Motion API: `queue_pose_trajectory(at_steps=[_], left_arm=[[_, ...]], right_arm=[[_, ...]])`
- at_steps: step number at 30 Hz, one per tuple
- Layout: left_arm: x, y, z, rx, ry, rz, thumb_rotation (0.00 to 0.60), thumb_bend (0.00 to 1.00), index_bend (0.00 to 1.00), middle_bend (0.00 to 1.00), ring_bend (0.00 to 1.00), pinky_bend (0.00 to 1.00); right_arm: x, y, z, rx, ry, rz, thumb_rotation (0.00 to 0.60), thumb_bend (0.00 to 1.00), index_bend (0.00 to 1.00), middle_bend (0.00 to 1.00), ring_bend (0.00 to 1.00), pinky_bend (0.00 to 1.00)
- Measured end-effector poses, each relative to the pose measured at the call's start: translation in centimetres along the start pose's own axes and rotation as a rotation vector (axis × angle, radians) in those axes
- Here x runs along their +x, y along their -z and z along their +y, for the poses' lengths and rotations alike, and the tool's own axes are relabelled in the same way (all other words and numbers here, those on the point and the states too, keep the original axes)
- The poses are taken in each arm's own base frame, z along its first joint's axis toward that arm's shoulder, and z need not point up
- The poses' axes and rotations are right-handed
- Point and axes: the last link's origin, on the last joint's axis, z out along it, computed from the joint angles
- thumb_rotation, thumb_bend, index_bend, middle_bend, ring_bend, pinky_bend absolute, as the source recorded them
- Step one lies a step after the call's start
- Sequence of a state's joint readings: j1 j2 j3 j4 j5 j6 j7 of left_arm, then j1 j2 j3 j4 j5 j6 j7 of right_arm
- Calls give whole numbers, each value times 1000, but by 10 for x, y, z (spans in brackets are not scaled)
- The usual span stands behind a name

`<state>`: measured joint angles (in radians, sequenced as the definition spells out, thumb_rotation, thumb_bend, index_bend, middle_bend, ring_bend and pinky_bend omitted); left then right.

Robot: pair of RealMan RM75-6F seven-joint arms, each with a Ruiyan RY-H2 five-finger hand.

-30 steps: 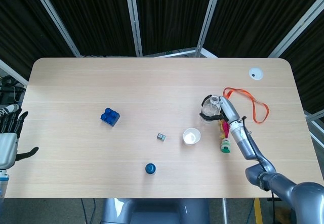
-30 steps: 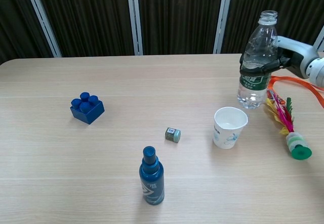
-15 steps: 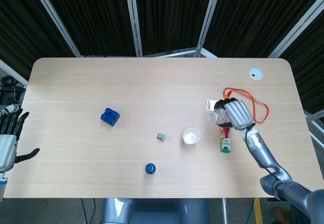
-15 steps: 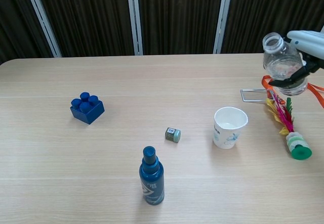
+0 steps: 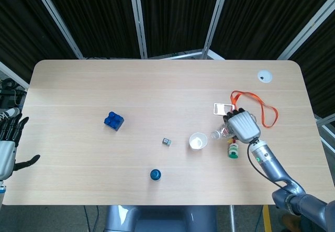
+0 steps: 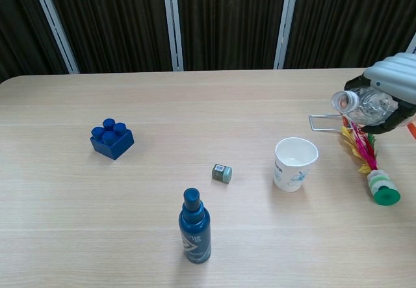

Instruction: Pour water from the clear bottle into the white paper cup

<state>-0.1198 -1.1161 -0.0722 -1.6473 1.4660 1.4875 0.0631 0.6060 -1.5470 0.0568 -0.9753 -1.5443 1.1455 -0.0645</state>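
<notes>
My right hand [image 5: 241, 125] [image 6: 390, 91] grips the clear bottle [image 6: 364, 104] [image 5: 222, 132] in the air. The bottle is tipped almost level, its open mouth pointing left, up and to the right of the white paper cup [image 6: 295, 164] [image 5: 198, 141]. The cup stands upright on the table. No water shows leaving the bottle. My left hand [image 5: 7, 144] hangs open off the table's left edge, far from both, and shows only in the head view.
A blue spray bottle [image 6: 194, 235] stands near the front edge, a small grey cube [image 6: 221, 173] left of the cup, a blue brick [image 6: 112, 138] further left. A feathered shuttlecock [image 6: 370, 168], an orange strap [image 5: 256, 106] and a clear card holder lie by my right hand.
My right hand lifted the bottle off the table, carried it nearer the cup and tipped it from upright to almost level, uncovering the clear card holder. The left hand barely moved.
</notes>
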Motion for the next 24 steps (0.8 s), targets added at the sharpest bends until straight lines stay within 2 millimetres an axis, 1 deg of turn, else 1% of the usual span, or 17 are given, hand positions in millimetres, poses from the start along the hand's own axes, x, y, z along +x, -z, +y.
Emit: queue_pose_trajectory(at_steps=[7,17,24], left_arm=[[-3,-1,0,5,-10,-6,600,0,0,0,0,0],[-4,-1,-1,17,-13,-10,600,0,0,0,0,0],[-3,-2,-2,25,-14,-11,600,0,0,0,0,0]], right_arm=[[-5,-6,0,-25,62,-21,600,435,508,600,569,536],[-6,-19,-13,-50,111,-58,600,437,511,607,576,541],[-6,-21,-18,-56,154,-60,600,437,510,609,578,542]])
